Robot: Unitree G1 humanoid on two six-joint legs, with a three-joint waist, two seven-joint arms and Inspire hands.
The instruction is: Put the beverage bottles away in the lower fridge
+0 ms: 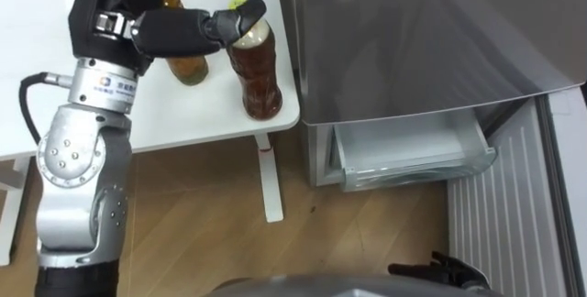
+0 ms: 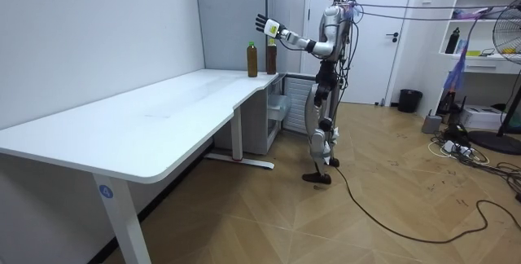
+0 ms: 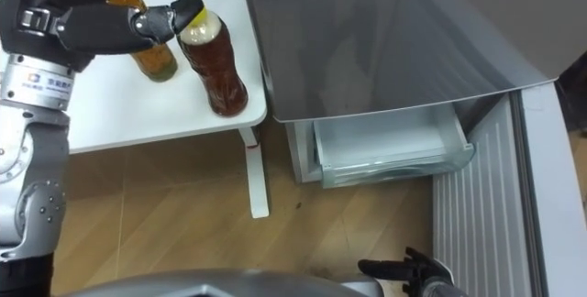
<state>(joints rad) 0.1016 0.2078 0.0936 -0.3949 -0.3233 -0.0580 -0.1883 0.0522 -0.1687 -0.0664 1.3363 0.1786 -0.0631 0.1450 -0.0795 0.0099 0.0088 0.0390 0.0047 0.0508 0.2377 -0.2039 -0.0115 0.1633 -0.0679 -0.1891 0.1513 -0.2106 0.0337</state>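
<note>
Bottles [image 1: 256, 68] [image 1: 188, 63], two, on one desk [image 1: 211, 118], left robot hand [image 1: 174, 33] open-fingered, perhaps against one cap [image 1: 259, 31].

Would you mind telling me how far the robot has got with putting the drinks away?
Done: the lower drawer stands open, no drink in it. In hand: nothing gripped; the left hand, fingers straight, reaches past the amber bottle to the cap of the dark bottle. Both stand on the table. The right hand hangs low. Left: moving both bottles.
</note>
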